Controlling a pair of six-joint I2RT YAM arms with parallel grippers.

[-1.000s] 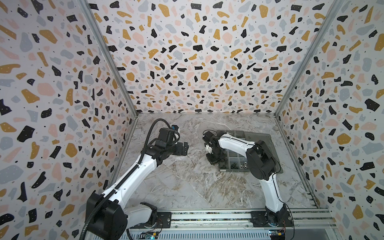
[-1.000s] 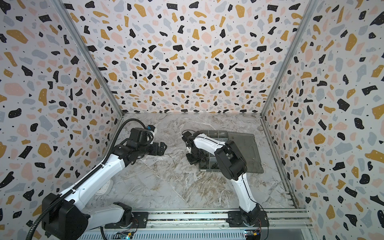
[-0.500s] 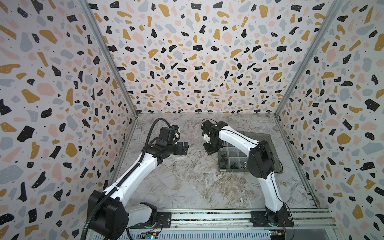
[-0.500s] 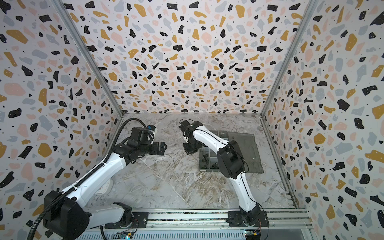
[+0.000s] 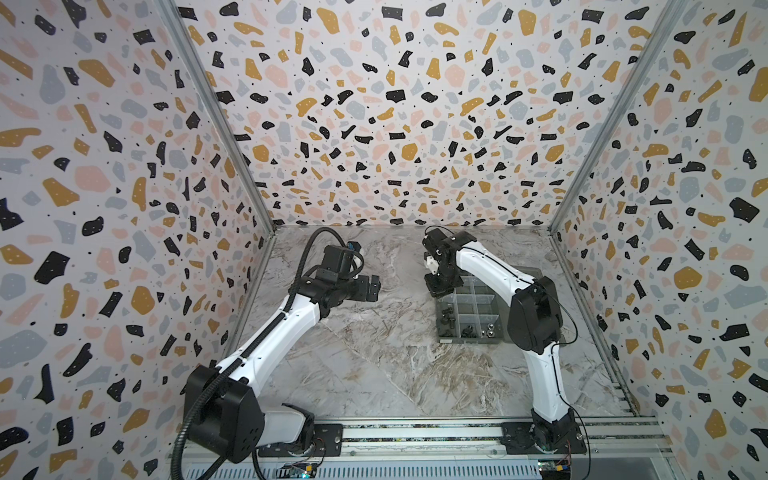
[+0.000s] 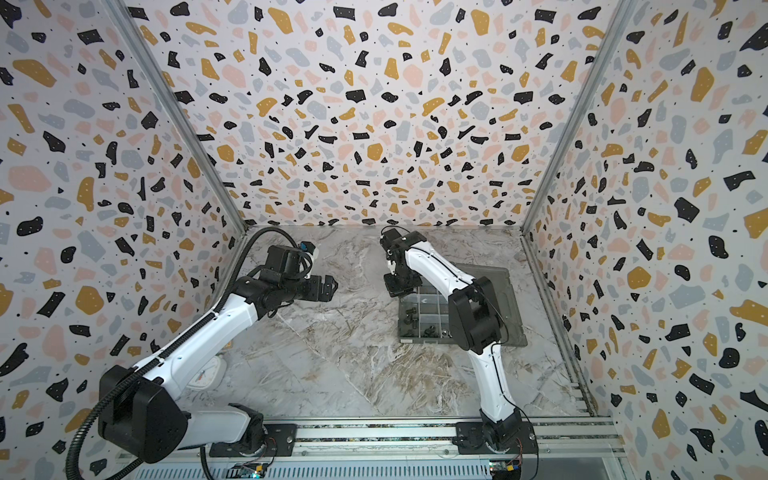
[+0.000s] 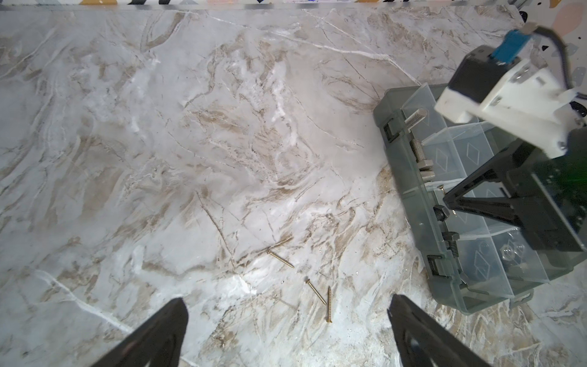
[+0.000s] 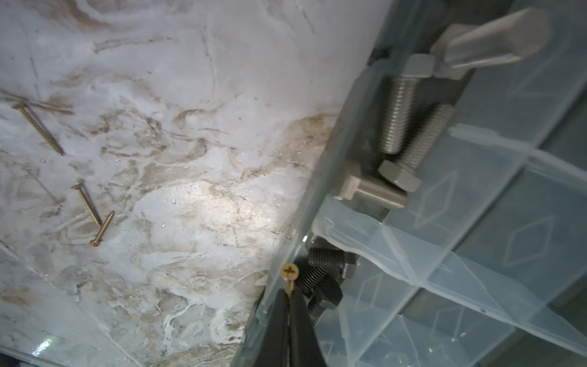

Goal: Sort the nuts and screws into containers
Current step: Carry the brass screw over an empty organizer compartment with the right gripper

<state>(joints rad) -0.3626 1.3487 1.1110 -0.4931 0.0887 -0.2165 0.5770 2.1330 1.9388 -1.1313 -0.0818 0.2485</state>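
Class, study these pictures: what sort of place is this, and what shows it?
Probably a robot test cell: two white-and-black robot arms mounted on a metal rail, speckled terrazzo-patterned walls boxing in a marble-look tabletop.

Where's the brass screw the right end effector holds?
Right wrist view: brass screw pinched in the right end effector, by the organiser box's wall, beside black bolts.

White links, black boxy joints on left arm point(image 5: 270, 345) and right arm point(image 5: 490, 266). ribbed black hose point(image 5: 302, 268) on left one. left gripper point(image 7: 287, 298) black, pointed. blue plug point(image 7: 508, 46) on right wrist.
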